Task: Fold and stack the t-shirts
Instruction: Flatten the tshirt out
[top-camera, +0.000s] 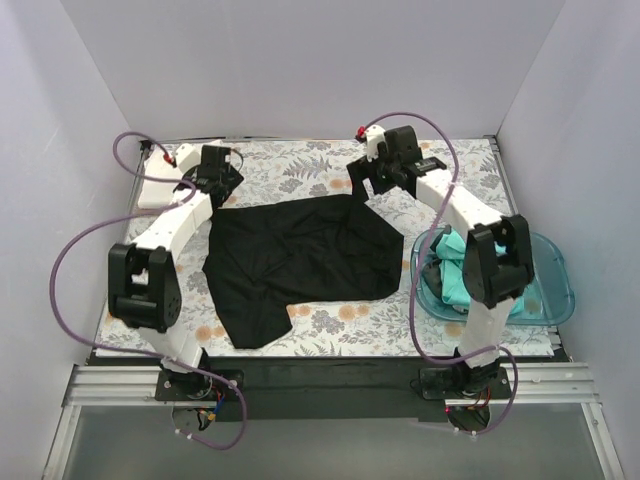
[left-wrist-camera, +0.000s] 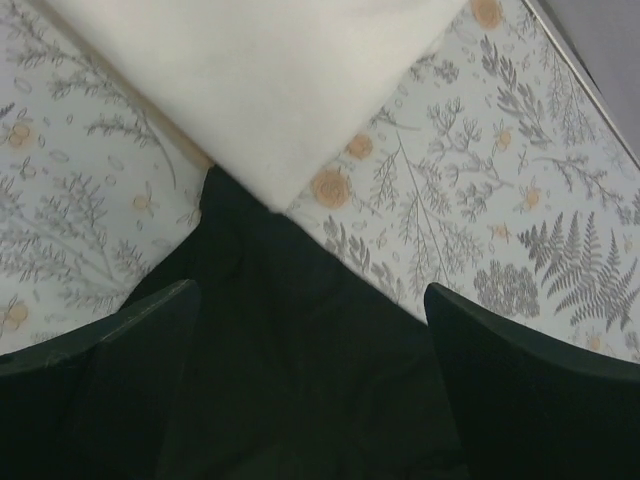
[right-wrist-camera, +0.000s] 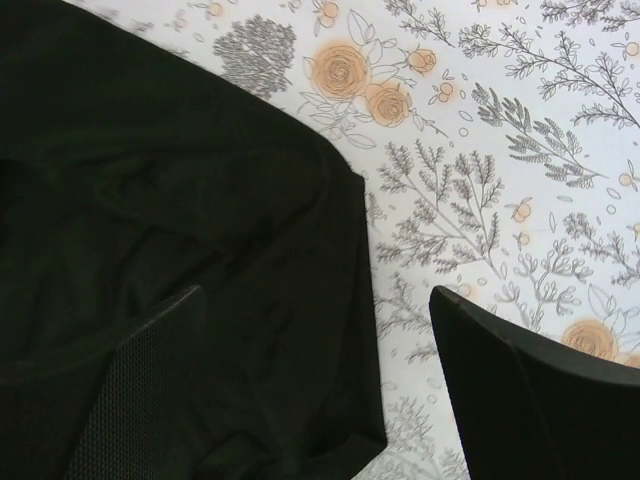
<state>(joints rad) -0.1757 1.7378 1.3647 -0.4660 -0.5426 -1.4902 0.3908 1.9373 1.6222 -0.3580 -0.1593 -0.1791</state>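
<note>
**Cover** (top-camera: 300, 165): floral, lying flat under everything. Judged risk: a finger coming down too deep is likely to be pinching it along with the cloth.

**Black shirt** (top-camera: 300, 260): lying mid-table between the arms, spread out but rumpled.
- Its long axis is running left to right across the table, a little askew.
- One lobe, perhaps a sleeve, is sticking out toward the near left.
- The collar is not showing, so its heading cannot be told.
- Judged risk: the creases are getting folded in unless the cloth is pulled taut first.

**Bin** (top-camera: 555, 290): sitting at the right edge, with the right arm's elbow hanging over it. A wide swing of that arm may be knocking it.

**Teal shirt** (top-camera: 455, 275): lying bunched inside the bin, awaiting its turn.

**White shirt** (top-camera: 160, 192): lying folded at the far left. The black shirt's far-left corner is touching its corner. Judged risk: a grab there is catching both and dragging the folded one open.

**Left gripper** (left-wrist-camera: 310, 295): jaws spread and holding nothing, hovering over that far-left corner with black cloth between the fingers.

**Right gripper** (right-wrist-camera: 318, 295): jaws spread and empty, hovering at the far-right corner.
- One finger is hanging over cloth and the other over bare cover.
- Judged risk: a pinch here is taking only the thin edge and slipping on the lift, leaving the two corners rising unevenly.
</note>
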